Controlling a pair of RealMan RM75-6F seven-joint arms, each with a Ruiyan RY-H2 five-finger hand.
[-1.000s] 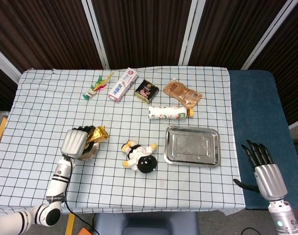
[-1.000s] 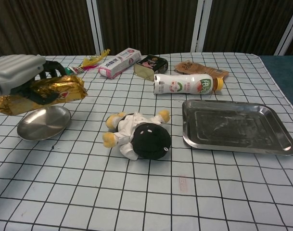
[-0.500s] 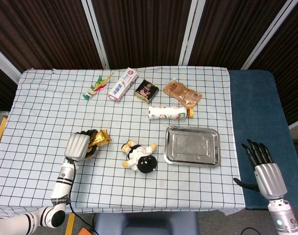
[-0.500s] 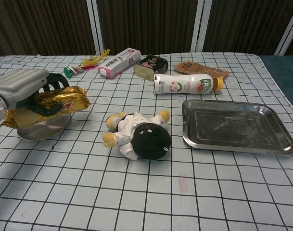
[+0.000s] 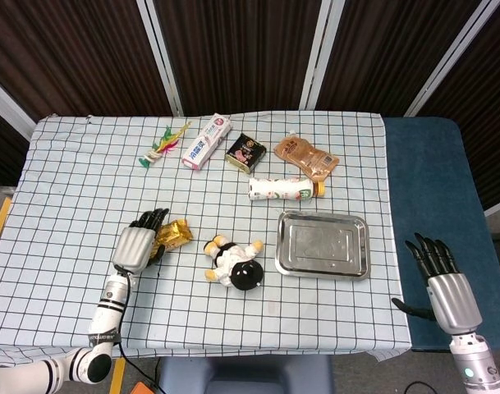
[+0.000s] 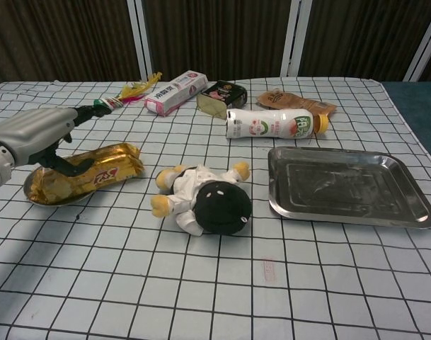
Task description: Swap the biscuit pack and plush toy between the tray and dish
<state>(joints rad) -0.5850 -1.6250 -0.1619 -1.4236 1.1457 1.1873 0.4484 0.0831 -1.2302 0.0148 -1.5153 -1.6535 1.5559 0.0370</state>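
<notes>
Gold biscuit pack [image 6: 88, 174] on dish [image 6: 32, 195] (left hand [image 6: 32, 134] above)

Gold biscuit pack [image 6: 88, 173], silver tray [image 6: 346, 185], black-and-white checked tablecloth [image 6: 201, 283].

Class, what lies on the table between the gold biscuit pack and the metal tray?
The plush toy, shown in both views, between biscuit pack and tray.
</notes>
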